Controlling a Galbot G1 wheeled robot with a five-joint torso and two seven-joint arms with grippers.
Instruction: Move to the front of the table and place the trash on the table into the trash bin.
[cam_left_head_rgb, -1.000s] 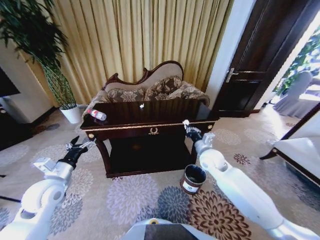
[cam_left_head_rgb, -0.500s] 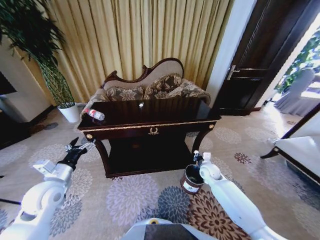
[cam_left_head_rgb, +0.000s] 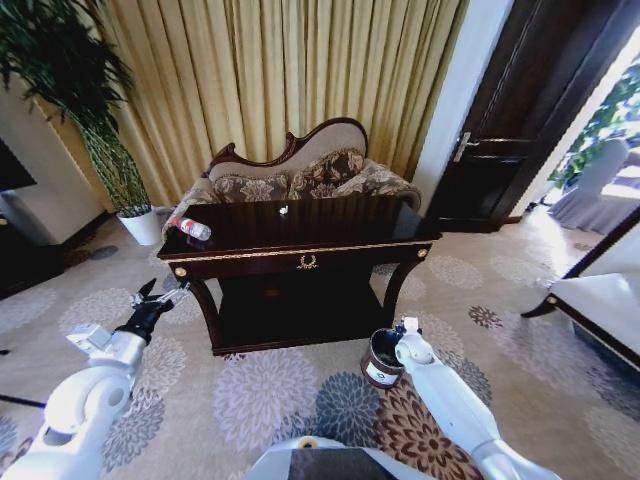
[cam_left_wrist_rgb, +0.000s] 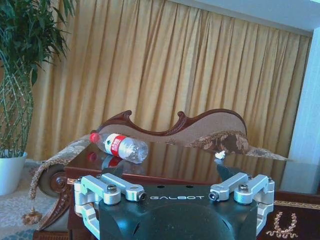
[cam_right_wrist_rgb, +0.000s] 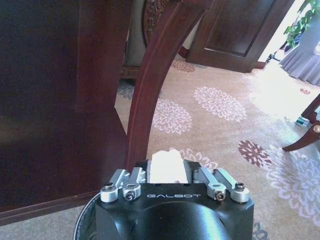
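Note:
The dark wooden table (cam_left_head_rgb: 330, 222) stands ahead, in front of a sofa. A clear bottle with a red cap (cam_left_head_rgb: 190, 229) lies at its left end, shown closer in the left wrist view as the bottle (cam_left_wrist_rgb: 120, 147). A tiny white scrap (cam_left_head_rgb: 283, 210) lies mid-table near the back. The round brown trash bin (cam_left_head_rgb: 381, 362) sits on the carpet by the table's right front leg. My right gripper (cam_left_head_rgb: 405, 328) hangs at the bin's rim, opening around a crumpled white scrap (cam_right_wrist_rgb: 165, 167). My left gripper (cam_left_head_rgb: 160, 295) is open, low, left of the table.
A patterned sofa (cam_left_head_rgb: 300, 180) stands behind the table, with curtains beyond. A white plant pot (cam_left_head_rgb: 142, 226) is at the far left and a dark door (cam_left_head_rgb: 510, 140) at the right. The table's curved leg (cam_right_wrist_rgb: 155, 75) rises close to my right gripper. Carpet spreads around.
My right gripper has come down from the table's right front edge to the bin's rim, carrying the white scrap. The left arm has barely moved.

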